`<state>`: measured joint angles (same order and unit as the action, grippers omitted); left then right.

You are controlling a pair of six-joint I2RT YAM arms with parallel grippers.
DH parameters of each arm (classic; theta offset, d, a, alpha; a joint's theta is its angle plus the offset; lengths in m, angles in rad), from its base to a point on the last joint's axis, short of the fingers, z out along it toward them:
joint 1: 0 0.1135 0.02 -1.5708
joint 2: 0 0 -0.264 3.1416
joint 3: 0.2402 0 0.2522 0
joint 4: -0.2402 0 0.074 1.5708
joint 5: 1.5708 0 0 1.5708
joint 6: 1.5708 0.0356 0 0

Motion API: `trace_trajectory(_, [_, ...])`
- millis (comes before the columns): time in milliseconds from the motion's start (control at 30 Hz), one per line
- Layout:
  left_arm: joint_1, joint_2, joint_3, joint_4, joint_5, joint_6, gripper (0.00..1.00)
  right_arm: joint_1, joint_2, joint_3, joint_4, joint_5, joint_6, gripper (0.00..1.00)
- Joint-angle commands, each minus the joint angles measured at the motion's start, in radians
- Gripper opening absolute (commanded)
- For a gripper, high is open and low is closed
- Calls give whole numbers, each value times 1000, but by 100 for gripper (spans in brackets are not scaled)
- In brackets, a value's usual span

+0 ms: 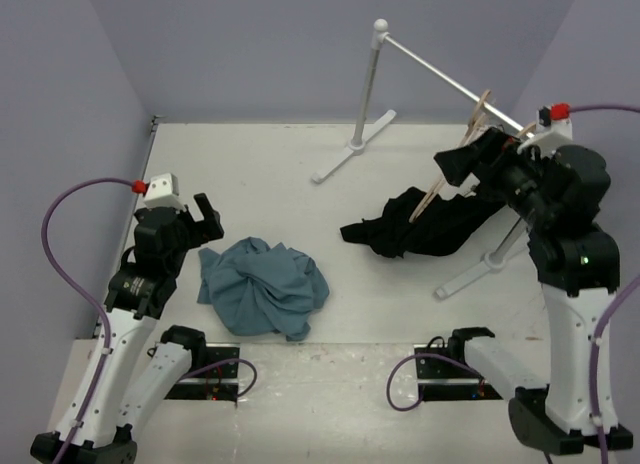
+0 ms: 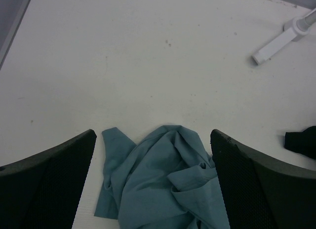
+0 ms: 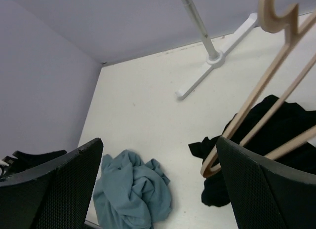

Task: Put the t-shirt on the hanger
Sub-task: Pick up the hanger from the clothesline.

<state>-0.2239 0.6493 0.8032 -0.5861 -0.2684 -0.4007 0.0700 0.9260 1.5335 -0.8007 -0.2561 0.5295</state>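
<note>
Left gripper point(image 2: 153, 135): it hangs well above the left part of the table. Its 2 fingers are wide apart and hold nothing.
Table point(image 1: 280, 174): white and flat, with a few small dark specks.
Blue t-shirt point(image 1: 262, 284): it lies in a crumpled heap on the table, just beside the left gripper and on its right. In the left wrist view it sits between the 2 fingers and below them. It is not on the hanger.
Right gripper point(image 3: 158, 142): it is up high on the right side, close to the rack. Its 2 fingers are wide apart and hold nothing.
Black cloth point(image 1: 430, 224): a dark bundle to the right of the blue t-shirt and apart from it. It droops down under the rail, and its low end reaches the table.
Hanger point(image 3: 256, 91): pale wood with a curved hook on top. It hangs tilted from the rail on the right, in front of the black cloth. It is well apart from the blue t-shirt.
Second pale rod point(image 3: 276, 105): it runs beside the hanger. I cannot tell if it belongs to another hanger.
Rack point(image 1: 373, 84): a white pole with a ball on top and a thin rail that slants to the right.
Walls point(image 1: 250, 44): plain purple, behind the table and at both sides.
</note>
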Motion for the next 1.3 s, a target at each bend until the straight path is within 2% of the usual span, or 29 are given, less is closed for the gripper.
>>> trace_trajectory(0, [-3,-7,-4,70,5,-7,100,118,141,142,-71,122,-42,99])
trace_trajectory(133, [-2,-4,-6,66,7,-7,100,184,246,214,-139,410,-48,99])
trace_trajectory(300, [-3,0,-10,73,24,-6,100,215,275,111,-125,711,-3,99])
trace_trajectory(467, [-2,23,-9,74,47,2,100,223,301,67,-100,807,6,95])
trace_trajectory(567, [-3,24,-9,77,57,3,100,223,346,39,-54,789,-2,85])
trace_trajectory(633, [-3,21,-9,77,59,5,100,223,380,36,-41,784,10,74])
trace_trajectory(800, [-3,16,-10,78,64,7,100,229,423,18,-6,806,44,61])
trace_trajectory(867, [-2,16,-10,78,66,8,100,235,429,8,0,830,58,48])
trace_trajectory(1000, [-3,15,-10,82,71,11,100,248,428,-1,6,882,83,32])
trace_trajectory(1100, [-3,15,-12,84,73,11,100,264,425,6,8,899,95,12])
trace_trajectory(1267, [-3,13,-11,84,73,11,100,299,436,66,-9,933,111,0])
